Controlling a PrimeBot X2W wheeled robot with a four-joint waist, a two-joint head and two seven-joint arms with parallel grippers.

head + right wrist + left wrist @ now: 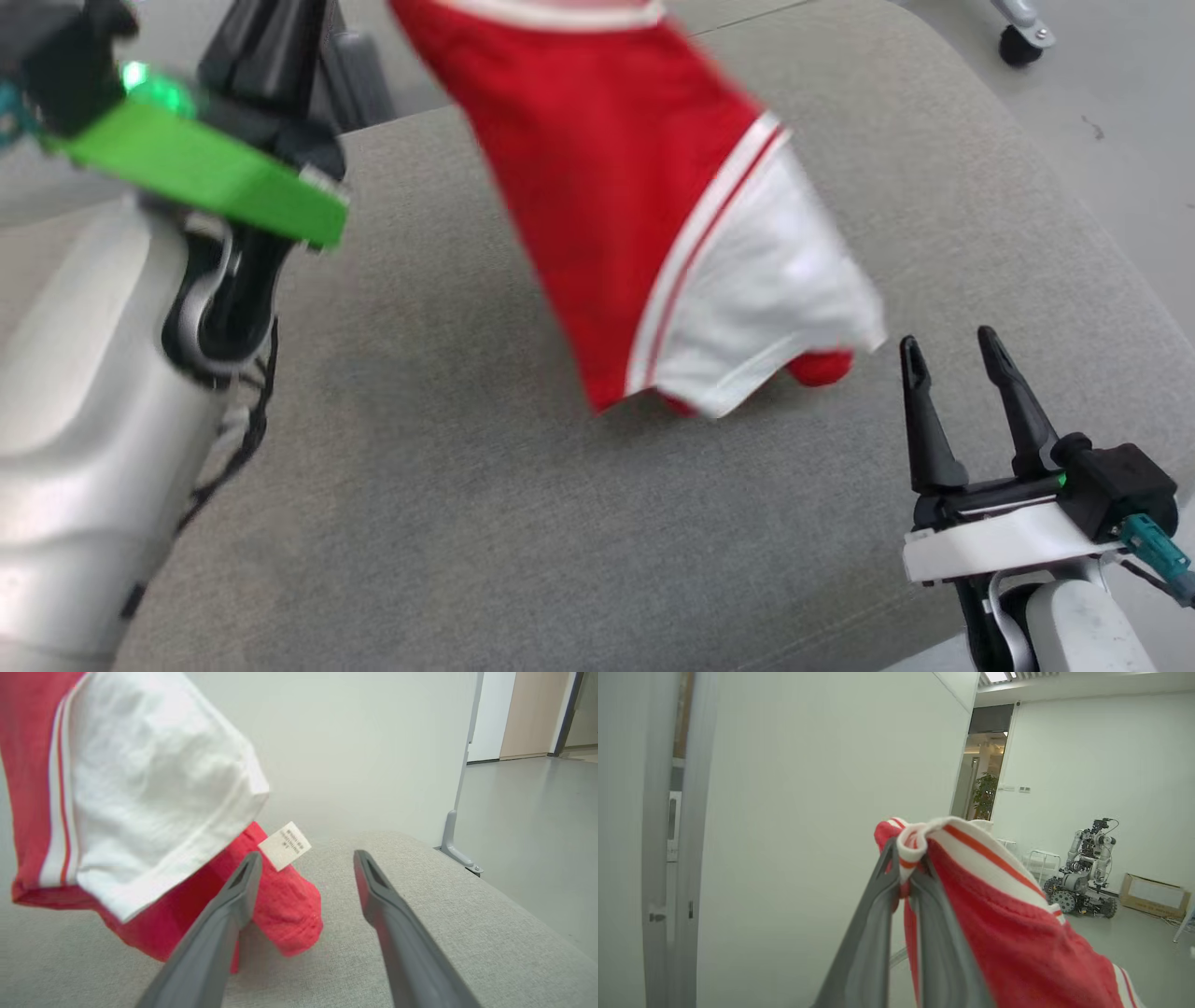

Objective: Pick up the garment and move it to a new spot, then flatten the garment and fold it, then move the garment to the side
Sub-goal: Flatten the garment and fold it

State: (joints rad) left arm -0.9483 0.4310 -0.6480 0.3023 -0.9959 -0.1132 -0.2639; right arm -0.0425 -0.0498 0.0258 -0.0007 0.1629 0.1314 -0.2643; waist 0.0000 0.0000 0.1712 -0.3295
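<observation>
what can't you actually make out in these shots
Head view: the red and white fabric garment is motion-blurred and cut off by the top edge.
Right wrist view: print on the small white label is too small to read.
Left wrist view: the pinched hem covers the left gripper's tips.
Whether the garment's lowest tip touches the grey upholstered cushion: cannot tell.

Garment (616, 187) above the cushion (448, 504), its lower end just left of the fingers (926, 420) of the right gripper (948, 343).
</observation>
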